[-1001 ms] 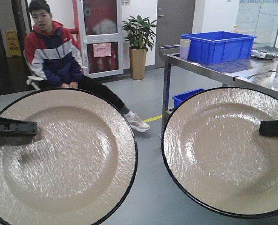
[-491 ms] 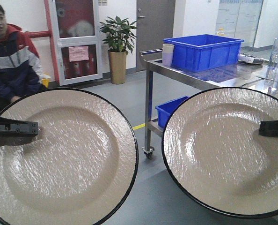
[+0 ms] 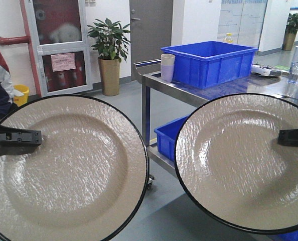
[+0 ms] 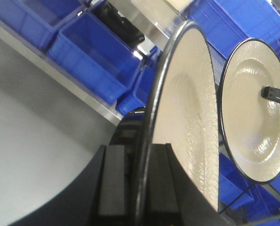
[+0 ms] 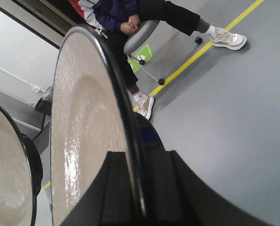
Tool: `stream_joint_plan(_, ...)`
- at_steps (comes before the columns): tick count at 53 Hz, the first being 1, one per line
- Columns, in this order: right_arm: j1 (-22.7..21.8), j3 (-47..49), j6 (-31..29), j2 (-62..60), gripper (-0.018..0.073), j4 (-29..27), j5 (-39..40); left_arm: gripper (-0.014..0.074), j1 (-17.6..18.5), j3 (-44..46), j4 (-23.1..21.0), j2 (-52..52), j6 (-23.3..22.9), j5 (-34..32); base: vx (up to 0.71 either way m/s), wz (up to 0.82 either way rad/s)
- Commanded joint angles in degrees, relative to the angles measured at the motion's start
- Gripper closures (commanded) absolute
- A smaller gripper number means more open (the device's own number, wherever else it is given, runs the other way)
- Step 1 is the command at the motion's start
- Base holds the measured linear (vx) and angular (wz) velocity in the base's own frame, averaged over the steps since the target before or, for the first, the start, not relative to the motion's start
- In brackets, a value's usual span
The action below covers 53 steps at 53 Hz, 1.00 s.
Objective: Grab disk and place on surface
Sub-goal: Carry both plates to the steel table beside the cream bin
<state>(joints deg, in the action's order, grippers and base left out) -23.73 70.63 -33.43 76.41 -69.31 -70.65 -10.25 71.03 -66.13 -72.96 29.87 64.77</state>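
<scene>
Two cream disks stand on edge: left gripper point(image 4: 139, 188) clamps the left disk point(image 3: 73, 170) at its rim, right gripper point(image 5: 140, 188) clamps the right disk point(image 3: 234, 160), each reaching inward from its pincer.

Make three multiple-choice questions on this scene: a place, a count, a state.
1. Where are the stacked cups? A on the metal table by the blue crate; B on the floor; C on a disk.
2. How many disks are held up? A four; B one; C two.
3. The left gripper is: A open; B shut on the left disk; C unseen.
Answers: 1A, the cups stand on the table; 2C, left disk and right disk; 3B, fingers clamp its rim.
</scene>
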Motion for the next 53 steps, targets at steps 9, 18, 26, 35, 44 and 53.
stream_joint_plan(9, -0.05, 1.88, 0.08, -1.95, 0.0568, -7.64, -1.53, 0.0604, -0.02, 1.93, -7.5, 1.86, -0.82, -1.44, 0.49, -0.02)
stream_joint_plan(18, -0.05, 1.88, 0.08, -1.95, 0.0568, -7.64, -1.53, 0.0604, -0.02, 1.93, -7.5, 1.86, -0.82, -1.44, 0.5, -0.05)
stream_joint_plan(26, -0.05, 1.88, 0.08, -1.95, 0.0568, -7.64, -1.53, 0.0604, -0.02, 1.93, -7.5, 1.86, -0.82, -1.44, 0.5, -0.14)
stream_joint_plan(35, -0.05, 1.88, 0.08, -1.95, 0.0568, -7.64, -1.53, 0.0604, -0.02, 1.93, -7.5, 1.86, -0.82, -1.44, 0.49, -0.26)
stream_joint_plan(44, -0.05, 1.88, 0.08, -1.95, 0.0568, -7.64, -1.53, 0.0604, -0.02, 1.93, -7.5, 1.86, -0.82, -1.44, 0.48, -0.45)
stream_joint_plan(53, -0.05, 1.88, 0.08, -1.95, 0.0568, -7.64, -1.53, 0.0604, -0.02, 1.93, -7.5, 1.86, -0.82, -1.5, 0.47, -0.61)
